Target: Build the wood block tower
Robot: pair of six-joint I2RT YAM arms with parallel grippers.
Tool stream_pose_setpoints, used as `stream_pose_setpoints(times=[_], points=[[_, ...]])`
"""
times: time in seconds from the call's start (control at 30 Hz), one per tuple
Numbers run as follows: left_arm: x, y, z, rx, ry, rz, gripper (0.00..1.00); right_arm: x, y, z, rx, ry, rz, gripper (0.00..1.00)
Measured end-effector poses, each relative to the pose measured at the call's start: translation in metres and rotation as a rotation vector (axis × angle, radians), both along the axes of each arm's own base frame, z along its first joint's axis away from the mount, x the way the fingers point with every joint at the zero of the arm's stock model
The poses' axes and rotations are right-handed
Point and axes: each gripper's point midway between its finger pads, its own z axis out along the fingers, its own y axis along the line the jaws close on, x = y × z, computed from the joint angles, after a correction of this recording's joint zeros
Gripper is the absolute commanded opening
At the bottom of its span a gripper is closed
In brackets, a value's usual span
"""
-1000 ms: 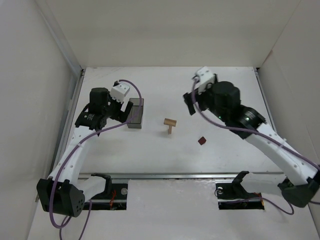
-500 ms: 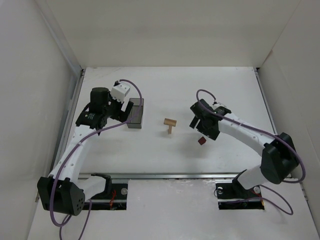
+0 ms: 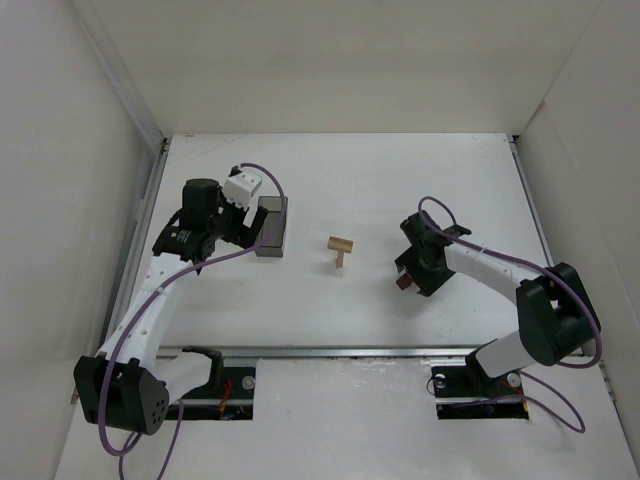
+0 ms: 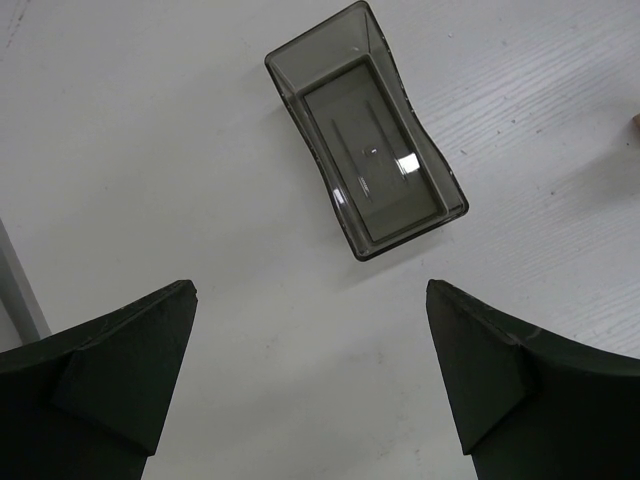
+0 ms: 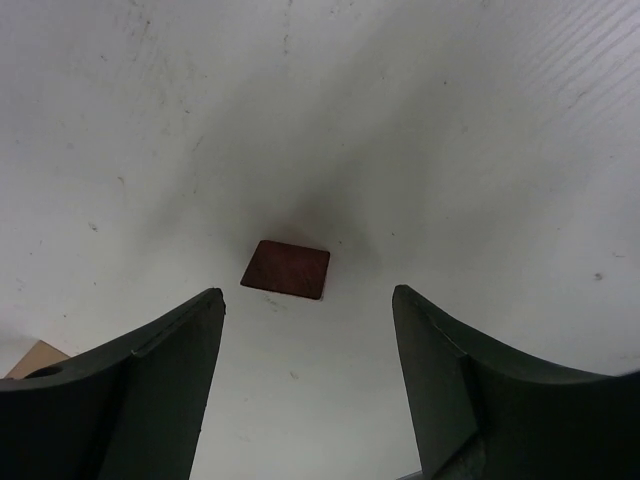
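Note:
Two light tan blocks (image 3: pixel 341 248) stand mid-table as a small T, one lying across the other. A dark reddish-brown block (image 5: pixel 286 270) lies flat on the table to their right, also visible from above as the brown block (image 3: pixel 402 283). My right gripper (image 5: pixel 308 293) hangs low over it, open, its fingertips just short of the block on either side and nothing between them. From above the right gripper (image 3: pixel 408 272) partly covers the block. My left gripper (image 4: pixel 310 290) is wide open and empty, just short of the dark bin.
A dark translucent rectangular bin (image 4: pixel 365 160) sits empty on the table's left part, seen from above as the bin (image 3: pixel 271 226). White walls enclose the table on three sides. A tan block corner (image 5: pixel 35 357) shows at the right wrist view's lower left.
My right arm has swung down and nearer, from high at the back right to just over the reddish-brown block, and its jaws have narrowed. The left arm has stayed put.

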Motion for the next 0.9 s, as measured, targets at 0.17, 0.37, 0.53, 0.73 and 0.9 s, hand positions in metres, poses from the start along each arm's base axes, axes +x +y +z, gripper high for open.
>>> stream_pose_setpoints(times=[0.17, 0.37, 0.53, 0.73, 0.9], points=[[0.0, 0.001, 0.0, 0.002, -0.001, 0.003, 0.99, 0.0, 0.006, -0.006, 0.043, 0.006, -0.043, 0.7], [0.0, 0.001, 0.0, 0.004, -0.001, 0.005, 0.99, 0.009, 0.008, -0.005, 0.07, -0.021, -0.074, 0.56], [0.0, 0.001, 0.0, 0.005, -0.001, 0.006, 0.99, 0.011, 0.006, -0.005, 0.074, -0.027, -0.093, 0.34], [0.0, 0.001, 0.0, 0.004, -0.001, 0.005, 0.99, 0.014, 0.005, -0.005, 0.076, -0.035, -0.087, 0.13], [0.0, 0.0, 0.0, 0.003, -0.001, -0.007, 0.99, 0.017, 0.005, -0.002, 0.046, -0.047, 0.02, 0.0]])
